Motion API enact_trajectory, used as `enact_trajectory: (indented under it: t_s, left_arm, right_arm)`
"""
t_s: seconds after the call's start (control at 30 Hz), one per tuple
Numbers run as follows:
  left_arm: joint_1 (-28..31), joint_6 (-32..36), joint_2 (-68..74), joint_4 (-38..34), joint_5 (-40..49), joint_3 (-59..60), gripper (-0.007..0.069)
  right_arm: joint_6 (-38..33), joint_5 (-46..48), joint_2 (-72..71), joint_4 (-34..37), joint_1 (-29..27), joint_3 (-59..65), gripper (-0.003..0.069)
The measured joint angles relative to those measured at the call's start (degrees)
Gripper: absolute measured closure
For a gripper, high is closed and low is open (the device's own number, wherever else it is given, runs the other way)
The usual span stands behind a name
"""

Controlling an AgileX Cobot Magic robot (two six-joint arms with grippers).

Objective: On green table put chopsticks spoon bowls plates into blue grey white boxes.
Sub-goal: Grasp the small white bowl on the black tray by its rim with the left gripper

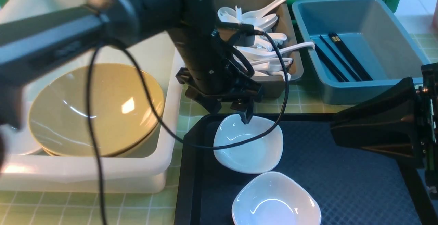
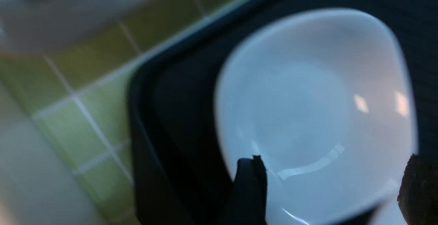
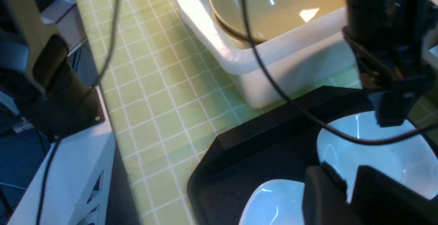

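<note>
Two squarish white bowls on the black tray [image 1: 342,184] at the near middle: far bowl [image 1: 248,146] toward the tray's far left corner, near bowl [image 1: 276,199] just beside it, closer to the near edge. Over the far bowl's far rim, left tool [image 1: 244,115], spread wide and pinching nothing; one fingertip [image 2: 249,184] down at the rim, possibly touching it, though too blurred to be sure. At the tray's right side, right tool [image 3: 349,180], high and apart from both bowls; fingers close together in the wrist view, yet cannot tell whether fully pressed. Left of the tray, white box [image 1: 85,177] holding stacked yellow-brown plates [image 1: 95,110]. Beyond the tray, grey box [image 1: 297,64] heaped with white spoons [image 1: 260,23]. At far right, blue box [image 1: 359,91] with black chopsticks [image 1: 342,59] lying along its floor. Beneath everything, green checked desk [image 1: 137,208].
</note>
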Motion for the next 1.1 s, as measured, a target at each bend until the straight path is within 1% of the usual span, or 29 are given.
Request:
enact_trajectory:
  t_s: [0.37,0.47,0.5,0.53,0.57,0.63,0.67,0.7,0.77,0.83,0.9,0.93,0.97,1.07,1.1]
  left_arm:
    - [0.14,-5.25,10.36,5.62,-0.89,-1.89,0.0118]
    - [0.14,-5.98,11.48,6.00,-1.32,-1.94,0.0125]
    - [0.14,-5.91,11.72,5.94,-1.46,-2.00,0.0139]
    - [0.14,-5.71,11.71,5.74,-1.51,-2.00,0.0162]
    - [0.19,-5.42,11.71,5.03,-1.51,-2.00,0.0204]
    - [0.71,-4.60,11.82,2.40,-1.51,-2.00,0.0311]
    - [1.02,-4.15,11.85,0.63,-1.51,-2.00,0.0414]
    - [1.38,-3.87,11.85,-0.47,-1.31,-2.00,0.0482]
    - [2.05,-3.41,11.55,-3.22,-0.69,-2.06,0.0540]
    - [2.64,-2.69,11.12,-4.90,-0.10,-2.20,0.0564]
    - [3.45,-0.46,9.79,-7.73,0.67,-2.32,0.0598]
    - [3.57,0.00,9.42,-8.02,0.79,-2.32,0.0603]
    - [4.13,1.81,7.16,-9.70,1.37,-2.32,0.0613]
    - [5.63,4.86,1.45,-14.02,2.37,-1.98,0.0610]
    - [6.27,5.53,-1.15,-14.08,3.15,-1.98,0.0611]
  right_arm:
    - [0.15,0.74,0.00,-0.11,0.00,0.00,0.0506]
    - [0.15,1.08,0.00,-0.17,0.00,0.00,0.0503]
    - [0.15,1.14,0.00,-0.17,0.00,0.00,0.0501]
    - [0.15,1.20,0.00,-0.17,0.00,0.00,0.0498]
    - [0.15,1.35,0.00,-0.17,0.00,0.00,0.0497]
    - [0.15,1.35,0.00,-0.17,0.00,0.00,0.0495]
    - [0.15,1.40,0.00,-0.17,0.00,0.00,0.0494]
    - [0.15,1.40,0.00,-0.17,0.00,0.00,0.0491]
    - [0.15,1.40,0.00,-0.17,0.00,0.00,0.0489]
    - [0.15,1.34,0.00,-0.17,0.00,0.00,0.0489]
    - [0.15,1.39,0.00,-0.17,0.00,0.00,0.0487]
    - [0.15,1.39,0.00,-0.17,0.00,0.00,0.0487]
    - [0.15,1.39,0.00,-0.17,0.00,0.00,0.0485]
    - [0.15,1.39,0.00,-0.17,0.00,0.00,0.0482]
    - [0.09,1.46,0.00,-0.17,0.00,0.00,0.0480]
